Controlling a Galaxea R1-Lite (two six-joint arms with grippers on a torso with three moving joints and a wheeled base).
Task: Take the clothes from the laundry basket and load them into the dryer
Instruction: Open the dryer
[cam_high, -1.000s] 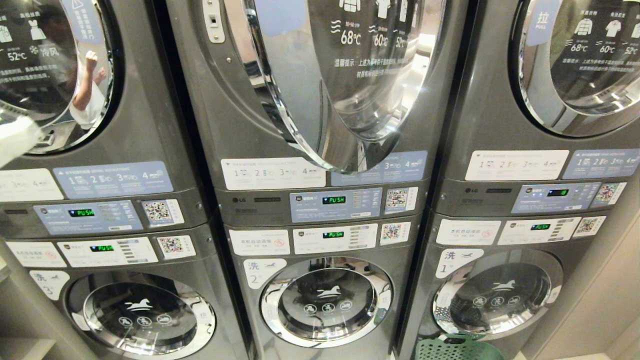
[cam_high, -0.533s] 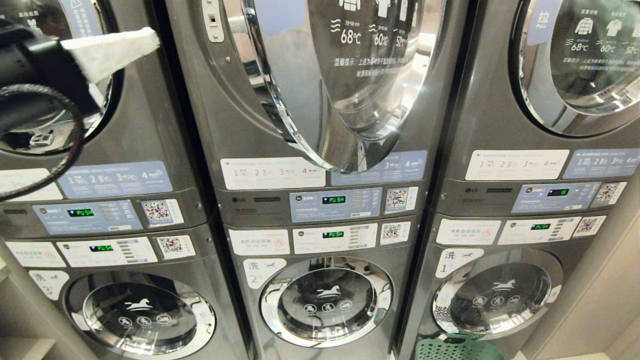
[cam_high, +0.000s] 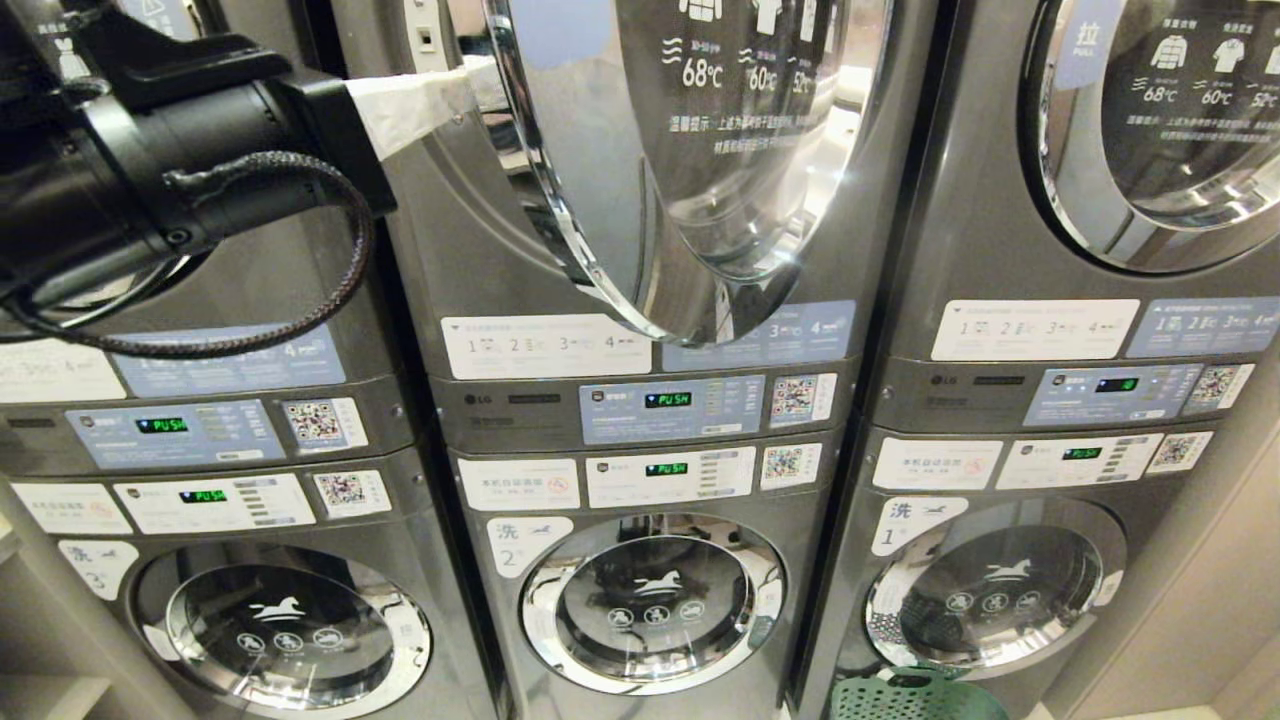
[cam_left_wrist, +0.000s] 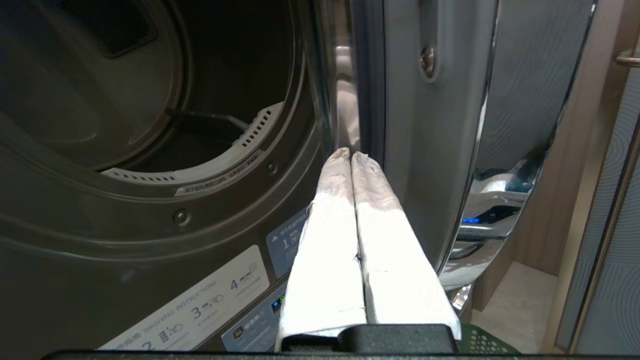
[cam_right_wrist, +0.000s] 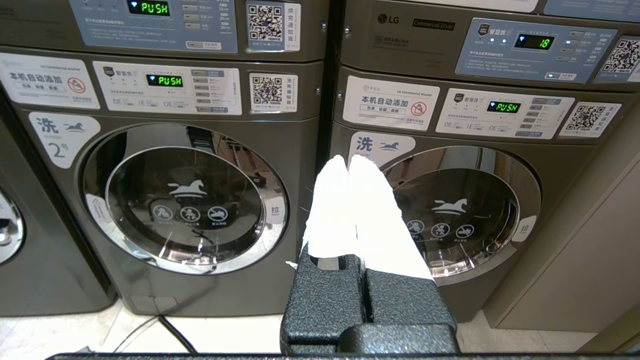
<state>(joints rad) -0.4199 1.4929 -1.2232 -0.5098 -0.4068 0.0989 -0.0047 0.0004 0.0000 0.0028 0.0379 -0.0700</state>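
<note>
The middle upper dryer (cam_high: 470, 250) has its chrome-rimmed door (cam_high: 690, 170) swung open toward me. My left gripper (cam_high: 465, 90) comes in from the upper left, its white-wrapped fingers shut with nothing between them. In the left wrist view the left gripper (cam_left_wrist: 350, 156) is by the door's inner edge, beside the dark open drum (cam_left_wrist: 150, 90). The green laundry basket (cam_high: 905, 698) stands on the floor at the lower right, only its rim showing; a corner of the basket (cam_left_wrist: 480, 341) also shows below the door. No clothes show in any view. My right gripper (cam_right_wrist: 348, 161) hangs shut and empty before the lower washers.
Three stacked machine columns fill the view, with closed round doors on the left (cam_high: 100, 150) and right (cam_high: 1160, 130) dryers and on the lower washers (cam_high: 650, 600). A wooden wall panel (cam_high: 1200, 600) stands at the right. A black cable (cam_right_wrist: 172, 335) lies on the floor.
My left arm has swept in from the left edge and moved right, across the left dryer's door, up to the open middle dryer. The right arm has not moved.
</note>
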